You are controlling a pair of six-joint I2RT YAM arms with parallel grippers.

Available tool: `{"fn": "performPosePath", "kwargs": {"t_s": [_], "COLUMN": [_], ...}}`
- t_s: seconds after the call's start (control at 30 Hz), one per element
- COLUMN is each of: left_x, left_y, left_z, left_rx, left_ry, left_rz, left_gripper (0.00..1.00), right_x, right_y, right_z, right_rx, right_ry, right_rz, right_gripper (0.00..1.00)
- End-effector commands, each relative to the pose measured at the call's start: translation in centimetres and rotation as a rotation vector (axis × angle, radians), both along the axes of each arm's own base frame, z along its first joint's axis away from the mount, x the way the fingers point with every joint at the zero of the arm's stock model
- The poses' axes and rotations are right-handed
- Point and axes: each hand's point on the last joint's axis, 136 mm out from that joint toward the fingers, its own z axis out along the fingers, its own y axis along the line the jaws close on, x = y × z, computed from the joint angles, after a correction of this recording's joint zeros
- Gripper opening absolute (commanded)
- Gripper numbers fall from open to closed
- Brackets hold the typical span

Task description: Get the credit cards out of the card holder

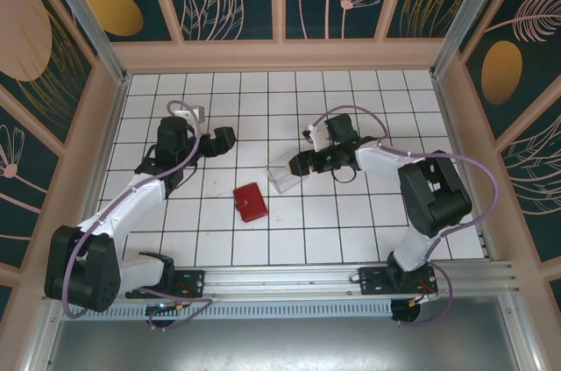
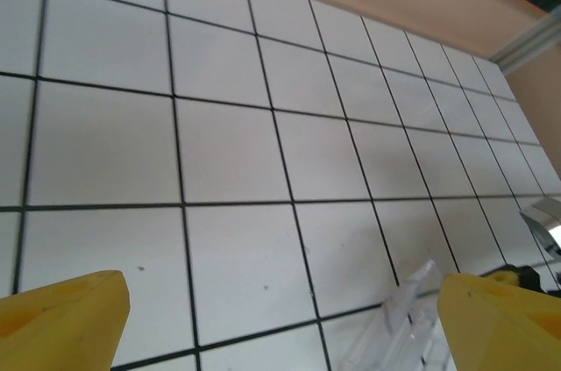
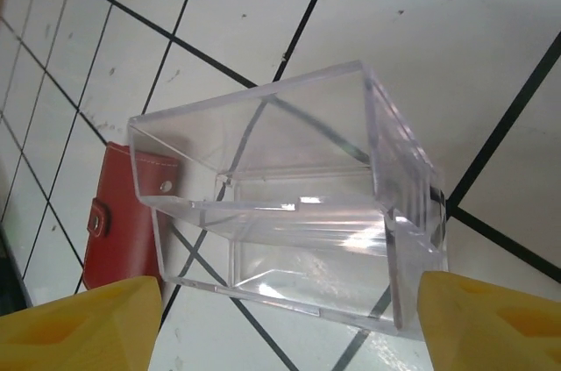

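— Where do our arms reach?
— Both bend inward. Our left gripper (image 1: pixel 223 139) is spread and empty. Our right gripper (image 1: pixel 296 163) gapes at the clear box (image 3: pixel 289 204).
— And the card holder (image 1: pixel 250 202)?
— We see it folded, beside that box.

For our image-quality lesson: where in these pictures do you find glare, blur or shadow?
Right wrist view: bright glare on the clear plastic box, whose walls bend the grid lines behind. Left wrist view: the near yellow fingertips are soft, the tiles sharper. Top external view: even light, no glare on the red card holder.
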Motion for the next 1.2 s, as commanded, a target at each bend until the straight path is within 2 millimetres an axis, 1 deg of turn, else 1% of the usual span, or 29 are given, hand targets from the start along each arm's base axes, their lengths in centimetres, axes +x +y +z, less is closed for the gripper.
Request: {"fn": "performPosePath", "kwargs": {"t_s": [0.0,0.1,0.17,0.23,0.37,0.53,0.67,0.83,0.9,1.0,1.17], "left_x": [-1.0,-1.2,-1.2,-1.2,-1.1,-1.1,-1.0,-1.1,-1.1,-1.1,-1.7], "left_y": [-1.4,-1.4,-1.3,-1.3,-1.2,-1.3,-1.3,-1.3,-1.2,-1.2,-1.6], "left_z": [-0.7,-1.2,-1.3,-1.2,-1.2,-1.3,-1.3,-1.2,-1.1,-1.0,-1.1], "left_rx": [-0.011,-0.012,-0.009,-0.007,-0.002,-0.001,0.0,0.0,0.001,0.0,-0.026], "left_ry": [0.066,0.075,0.077,0.073,0.073,0.072,0.072,0.071,0.07,0.069,0.103], "left_rz": [-0.058,-0.053,-0.047,-0.048,-0.044,-0.046,-0.047,-0.047,-0.045,-0.043,-0.052], "left_gripper": [0.91,0.91,0.91,0.91,0.91,0.91,0.91,0.91,0.92,0.91,0.89], "right_x": [1.2,2.3,2.8,3.2,3.5,3.2,3.1,3.0,2.5,2.4,2.4], "right_y": [-1.6,-2.5,-2.5,-2.6,-2.0,-1.5,-1.6,-1.7,-1.2,-1.3,-1.0], "right_z": [0.0,0.2,0.1,-0.4,-0.7,-1.3,-2.0,-2.3,-2.0,-1.4,0.2], "right_rx": [-0.143,-0.208,-0.228,-0.255,-0.271,-0.279,-0.297,-0.308,-0.307,-0.3,-0.264], "right_ry": [-0.061,-0.122,-0.134,-0.133,-0.135,-0.117,-0.101,-0.095,-0.107,-0.12,-0.142], "right_rz": [-0.146,-0.196,-0.192,-0.185,-0.16,-0.123,-0.111,-0.106,-0.09,-0.092,-0.097], "right_gripper": [0.68,0.6,0.56,0.53,0.45,0.38,0.36,0.33,0.31,0.3,0.32]}}
